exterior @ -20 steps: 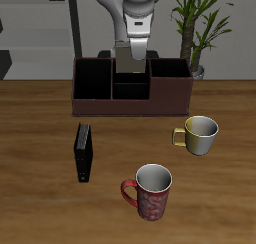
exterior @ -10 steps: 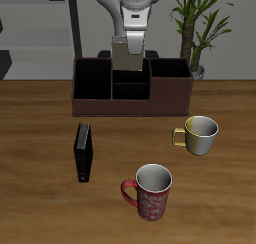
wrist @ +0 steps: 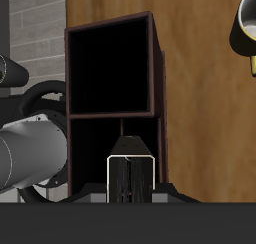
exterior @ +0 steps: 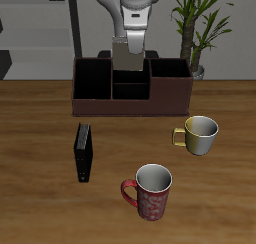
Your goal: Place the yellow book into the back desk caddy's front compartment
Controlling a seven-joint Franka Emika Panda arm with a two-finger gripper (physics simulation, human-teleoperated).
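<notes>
My gripper hangs over the back desk caddy, a low dark brown organiser with black dividers at the back of the table. It is shut on the yellow book, a thin grey-tan hardback held upright, with its lower edge just above the caddy's middle section. The front compartment is the small square cell just in front of the book, and it looks empty. In the wrist view the book shows edge-on between the fingers, above a dark cell of the caddy.
A black book stands upright on the table in front of the caddy. A yellow mug and a red patterned mug stand nearer the front edge. A potted plant stands behind the caddy's end.
The gripper and the book have shifted slightly sideways and a little upward over the caddy, then stayed still. Nothing else has moved.
</notes>
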